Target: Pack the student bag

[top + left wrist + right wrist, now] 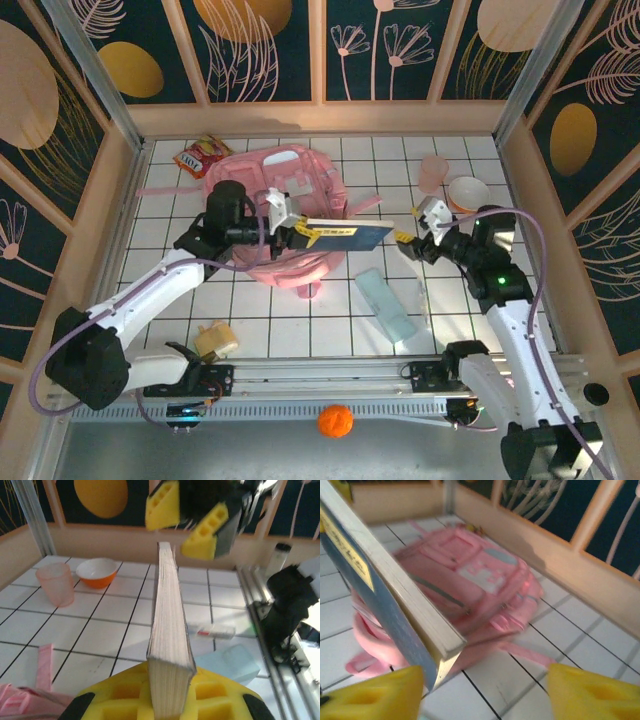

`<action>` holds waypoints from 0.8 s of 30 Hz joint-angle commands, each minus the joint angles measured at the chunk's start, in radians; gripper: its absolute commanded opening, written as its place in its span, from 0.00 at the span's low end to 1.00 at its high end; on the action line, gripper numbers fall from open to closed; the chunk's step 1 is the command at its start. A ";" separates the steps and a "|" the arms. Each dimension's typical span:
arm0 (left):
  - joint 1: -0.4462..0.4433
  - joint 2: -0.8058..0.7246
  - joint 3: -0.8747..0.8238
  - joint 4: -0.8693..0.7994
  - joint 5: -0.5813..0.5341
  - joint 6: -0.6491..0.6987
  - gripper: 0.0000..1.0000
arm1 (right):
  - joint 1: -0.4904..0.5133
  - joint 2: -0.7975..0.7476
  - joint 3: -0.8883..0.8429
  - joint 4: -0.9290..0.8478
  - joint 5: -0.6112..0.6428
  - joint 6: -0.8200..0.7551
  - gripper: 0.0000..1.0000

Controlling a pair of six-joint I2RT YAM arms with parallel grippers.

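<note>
The student bag (pixel 285 185) lies flat on the surface (pixel 280 320) right below the left tool (pixel 298 232), seemingly unpacked; left tool pinches one end of a book (pixel 345 236), right tool (pixel 412 240) spread at the other end, with cup (pixel 433 172), bowl (pixel 468 192) and snack packet (pixel 200 157) left to pack.

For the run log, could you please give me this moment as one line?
left gripper: shut on book | right gripper: open at book's far end | student bag: on table
</note>
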 commanded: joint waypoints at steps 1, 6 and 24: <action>0.014 -0.037 -0.015 0.230 0.143 -0.156 0.00 | -0.040 0.010 -0.080 0.314 -0.300 0.257 0.74; 0.014 -0.008 -0.048 0.414 0.168 -0.318 0.00 | -0.037 0.039 -0.099 0.379 -0.406 0.334 0.74; 0.012 0.013 -0.034 0.403 0.106 -0.334 0.25 | 0.043 0.145 -0.059 0.397 -0.511 0.372 0.00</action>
